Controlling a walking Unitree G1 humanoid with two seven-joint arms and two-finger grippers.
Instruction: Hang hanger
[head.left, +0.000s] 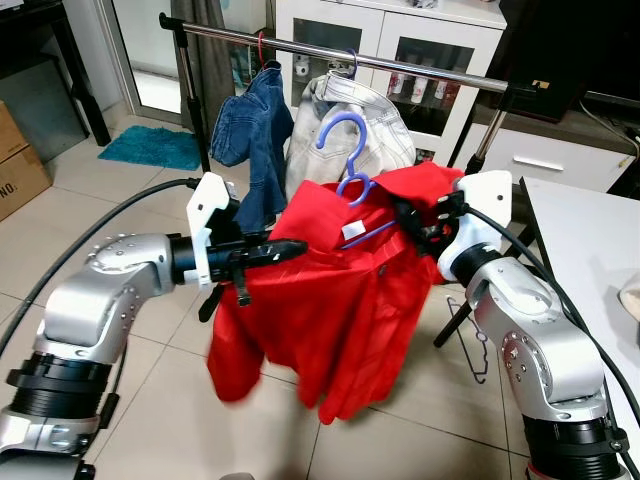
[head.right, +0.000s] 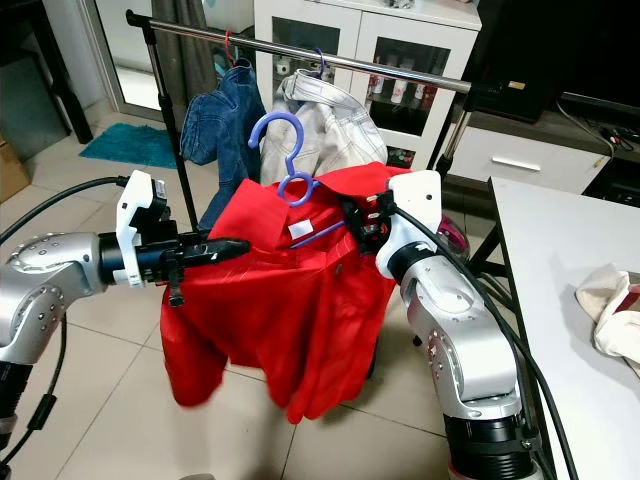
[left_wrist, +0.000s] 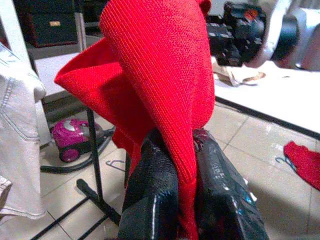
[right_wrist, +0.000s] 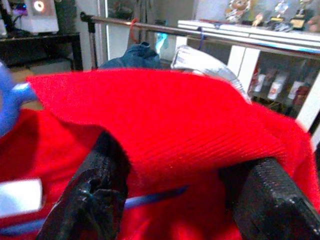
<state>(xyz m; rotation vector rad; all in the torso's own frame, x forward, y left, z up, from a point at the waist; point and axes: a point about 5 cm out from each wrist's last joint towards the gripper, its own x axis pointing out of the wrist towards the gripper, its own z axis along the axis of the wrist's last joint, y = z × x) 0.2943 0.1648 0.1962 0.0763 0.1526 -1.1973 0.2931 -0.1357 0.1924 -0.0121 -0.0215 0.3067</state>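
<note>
In the head views, you hold one red knit shirt (head.left: 330, 300) on one blue plastic hanger (head.left: 350, 160), below the steel clothes rail (head.left: 400, 65) and not yet hooked; two garments already hang there. Your left wrist view shows the left pincer (left_wrist: 182, 175) clamped on the shirt's shoulder. Your right wrist view shows the right pincer (right_wrist: 185, 190) spread, straddling red cloth.

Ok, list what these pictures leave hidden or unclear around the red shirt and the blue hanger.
- Blue hanger: its arms lie inside the red shirt; eye views show just hook, neck and part of the lower bar.
- Right gripper: in the right wrist view, cloth fills the gap, so its hold on the hanger is unclear.
- Left gripper: fingertips hide part of the fold they pinch, left wrist view.
</note>
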